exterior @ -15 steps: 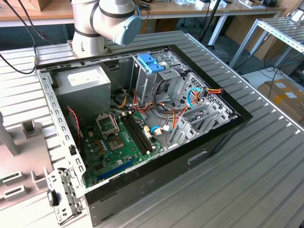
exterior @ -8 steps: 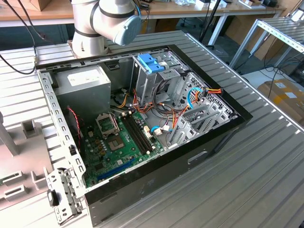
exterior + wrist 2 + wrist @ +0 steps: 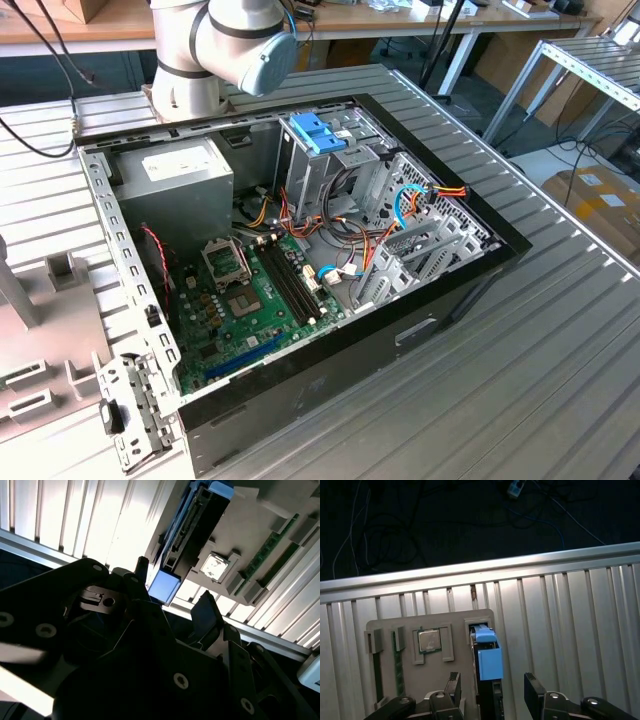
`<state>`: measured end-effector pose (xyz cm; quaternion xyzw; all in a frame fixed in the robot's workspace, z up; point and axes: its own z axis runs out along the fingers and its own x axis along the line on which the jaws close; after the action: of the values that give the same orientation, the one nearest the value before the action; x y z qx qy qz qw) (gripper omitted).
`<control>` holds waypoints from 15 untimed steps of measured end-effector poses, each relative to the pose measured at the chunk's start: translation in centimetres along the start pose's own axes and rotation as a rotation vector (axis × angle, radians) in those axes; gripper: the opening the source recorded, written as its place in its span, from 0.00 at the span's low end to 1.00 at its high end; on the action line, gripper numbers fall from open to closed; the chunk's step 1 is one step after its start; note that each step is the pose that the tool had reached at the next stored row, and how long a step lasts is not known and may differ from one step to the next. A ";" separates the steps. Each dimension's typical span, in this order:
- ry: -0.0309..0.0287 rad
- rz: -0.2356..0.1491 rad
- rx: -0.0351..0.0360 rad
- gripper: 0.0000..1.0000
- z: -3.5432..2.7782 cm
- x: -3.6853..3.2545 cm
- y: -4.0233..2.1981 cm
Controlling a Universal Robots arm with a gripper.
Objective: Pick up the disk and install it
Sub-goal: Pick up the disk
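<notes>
Two dark fingers (image 3: 535, 690) of the gripper (image 3: 493, 682) stand spread apart with nothing held, one on each side of the disk (image 3: 487, 662) and clear of it on both sides. The disk stands on edge in a slot of a grey holder plate (image 3: 420, 680), its light blue frame uppermost toward the tool; in the second wrist view its dark body (image 3: 192, 530) runs away from the fingers. The holder plate lies on the ribbed metal table (image 3: 570, 630), near the table's edge rail. Count on the plate: one disk, one square chip (image 3: 429, 641) and two green memory sticks (image 3: 398, 650). The computer case (image 3: 300, 250) lies open on the table in the exterior view, with one metal drive cage (image 3: 330, 165) carrying one blue latch (image 3: 318, 130). Judged risks: if the fingers close off centre, one pad meets the frame first and tips the disk in its slot; if they descend too far, a fingertip may strike the plate wall; a grip taken only on the smooth plastic frame may slip or bind during the lift.
</notes>
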<state>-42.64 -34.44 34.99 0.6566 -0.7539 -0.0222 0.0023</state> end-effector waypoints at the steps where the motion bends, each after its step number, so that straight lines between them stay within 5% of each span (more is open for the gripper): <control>1: -0.0001 0.000 0.0003 0.62 0.14 0.01 0.00; 15: 0.0001 -0.002 -0.0001 0.62 1.29 0.08 0.28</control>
<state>-42.97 -34.44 33.71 0.6575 -0.7531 -0.0222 0.0024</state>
